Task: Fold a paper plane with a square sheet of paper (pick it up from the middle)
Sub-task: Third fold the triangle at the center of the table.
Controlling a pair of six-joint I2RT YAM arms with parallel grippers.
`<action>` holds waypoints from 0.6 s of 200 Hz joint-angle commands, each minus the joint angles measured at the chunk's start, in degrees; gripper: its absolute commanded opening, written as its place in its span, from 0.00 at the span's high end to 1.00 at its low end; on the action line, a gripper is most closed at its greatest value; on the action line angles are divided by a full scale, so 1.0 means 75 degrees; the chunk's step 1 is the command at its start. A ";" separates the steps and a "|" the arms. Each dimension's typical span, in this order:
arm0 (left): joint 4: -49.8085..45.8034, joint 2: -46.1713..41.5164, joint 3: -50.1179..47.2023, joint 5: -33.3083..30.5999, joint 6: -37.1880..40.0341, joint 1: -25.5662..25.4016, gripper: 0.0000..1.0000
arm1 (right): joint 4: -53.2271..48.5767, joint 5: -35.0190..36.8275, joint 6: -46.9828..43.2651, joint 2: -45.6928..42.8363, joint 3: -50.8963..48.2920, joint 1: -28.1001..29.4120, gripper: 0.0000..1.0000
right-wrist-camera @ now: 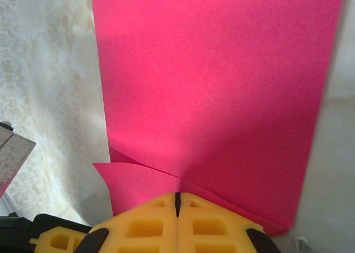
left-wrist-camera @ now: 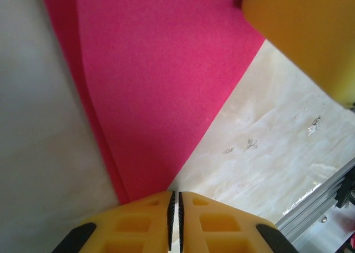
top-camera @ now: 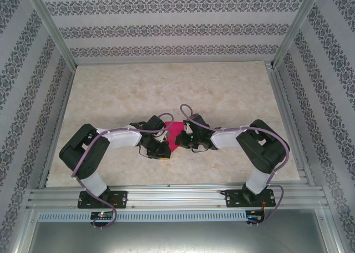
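At the near middle of the tabletop [top-camera: 166, 86], the folded magenta square sheet of paper [top-camera: 175, 133] is seen. Its edge is pinched by the closed right end effector [right-wrist-camera: 177, 200]. The left end effector [left-wrist-camera: 175, 208] is narrowed to a slit at its corner.

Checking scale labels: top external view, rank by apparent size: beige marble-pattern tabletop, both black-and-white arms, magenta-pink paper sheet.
1. beige marble-pattern tabletop
2. left black-and-white arm and right black-and-white arm: alike, tied
3. magenta-pink paper sheet, partly hidden
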 commanded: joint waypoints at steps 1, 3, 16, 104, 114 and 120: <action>-0.0396 -0.0042 -0.0433 -0.0386 -0.0077 -0.0031 0.85 | -0.0803 0.0565 -0.0296 0.0205 -0.0011 -0.0063 0.98; -0.0395 -0.0064 -0.0453 -0.0395 -0.0085 -0.0028 0.85 | -0.0819 0.0573 -0.0305 0.0212 -0.0006 -0.0065 0.98; -0.0396 -0.0223 -0.0581 -0.0423 -0.0125 -0.0002 0.86 | -0.0912 0.0596 -0.0346 0.0252 0.0033 -0.0063 0.98; 0.0566 -0.1691 -0.0710 0.0000 -0.0871 0.0297 0.84 | -0.1018 0.0649 -0.0326 0.0318 0.0113 -0.0023 0.98; 0.0937 -0.1658 -0.0683 0.0062 -0.1094 0.0297 0.83 | -0.1002 0.0651 -0.0307 0.0333 0.0101 -0.0004 0.98; 0.1106 -0.1570 -0.0652 0.0078 -0.1212 0.0298 0.83 | -0.1002 0.0650 -0.0300 0.0351 0.0111 -0.0002 0.98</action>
